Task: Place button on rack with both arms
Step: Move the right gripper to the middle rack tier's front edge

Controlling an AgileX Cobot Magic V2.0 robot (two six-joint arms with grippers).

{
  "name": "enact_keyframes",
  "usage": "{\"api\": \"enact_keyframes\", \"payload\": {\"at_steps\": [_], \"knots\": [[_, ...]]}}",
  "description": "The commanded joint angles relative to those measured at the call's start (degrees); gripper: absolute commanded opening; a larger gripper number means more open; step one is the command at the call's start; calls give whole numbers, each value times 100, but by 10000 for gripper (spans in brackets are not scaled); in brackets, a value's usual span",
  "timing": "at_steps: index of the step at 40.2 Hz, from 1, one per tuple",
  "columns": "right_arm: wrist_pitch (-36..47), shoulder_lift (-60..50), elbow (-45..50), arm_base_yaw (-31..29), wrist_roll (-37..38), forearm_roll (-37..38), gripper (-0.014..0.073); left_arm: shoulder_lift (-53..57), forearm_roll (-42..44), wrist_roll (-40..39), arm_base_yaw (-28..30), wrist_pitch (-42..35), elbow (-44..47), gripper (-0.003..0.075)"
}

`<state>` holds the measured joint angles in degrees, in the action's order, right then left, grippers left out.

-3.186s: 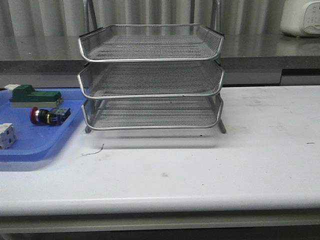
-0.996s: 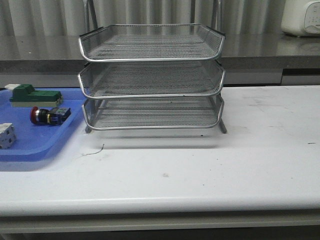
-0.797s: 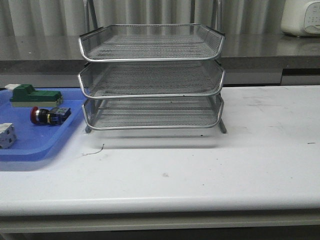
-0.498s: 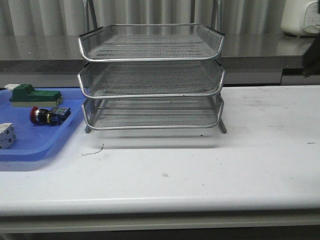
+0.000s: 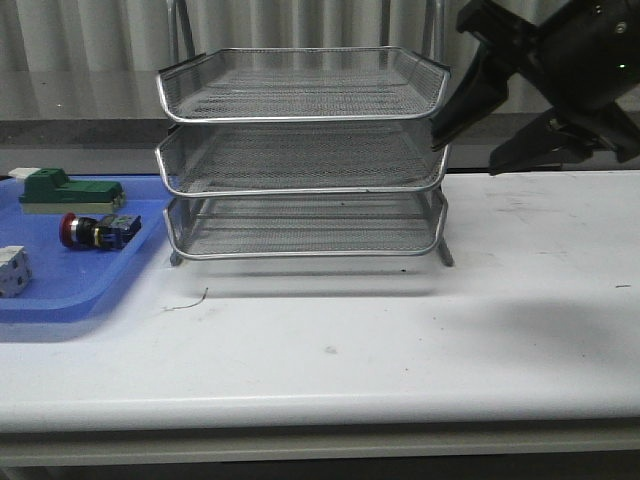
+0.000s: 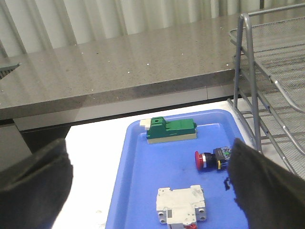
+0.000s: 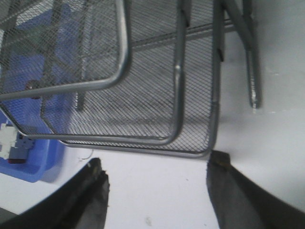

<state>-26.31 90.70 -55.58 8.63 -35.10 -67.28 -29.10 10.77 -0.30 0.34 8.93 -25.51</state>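
- Three mesh trays make up the rack, which stands on a white tabletop, toward its back edge and left of centre in the front view.
- One blue tray lies flat on the tabletop just left of the rack; its near right corner sits close to the rack's lowest tier.
- On that blue tray lies the button, on its side, red head pointing away from the rack. Beyond it is a green block with a pale end, and nearer the front a white part at the picture's edge.
- The right tool hangs above the tabletop beside the rack's upper right corner, its two dark fingers spread wide apart with nothing between them. The right wrist view looks down past those fingers onto the rack's corner and a bare white surface.
- The left tool shows only in the left wrist view, above the blue tray: its black fingers stand far apart and hold nothing, with the button lying between and beyond them.
- A thin dark thread and a few faint scuffs mark the white surface in front of the rack.
- Behind runs a grey stone ledge, then a pale ribbed wall; a white appliance sits at the ledge's far right.
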Motion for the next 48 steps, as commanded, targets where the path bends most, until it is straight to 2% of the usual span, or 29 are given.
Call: {"api": "enact_keyframes", "payload": {"at_steps": [1, 10, 18, 25, 36, 41, 48], "knots": [[-79, 62, -274, -3, -606, -900, 464, -51, -18, -53, 13, -415, -206, 629], [-58, 554, -594, -3, -751, -1175, 460, -51, -18, -53, 13, -415, -206, 629], [-97, 913, -921, -21, -751, -1196, 350, -51, -18, -53, 13, -415, -206, 629], [-85, 1046, -989, -33, -751, -1351, 342, -51, -18, -53, 13, -415, -206, 629], [-108, 1053, -989, -33, -751, -1358, 104, -51, -18, -53, 13, -415, -206, 629], [-153, 1053, -989, -33, -751, -1353, 73, -51, -18, -53, 13, -415, -206, 629], [-430, 1053, -983, -165, -751, -1353, 74, -51, -18, -53, 13, -415, -206, 629]]}}
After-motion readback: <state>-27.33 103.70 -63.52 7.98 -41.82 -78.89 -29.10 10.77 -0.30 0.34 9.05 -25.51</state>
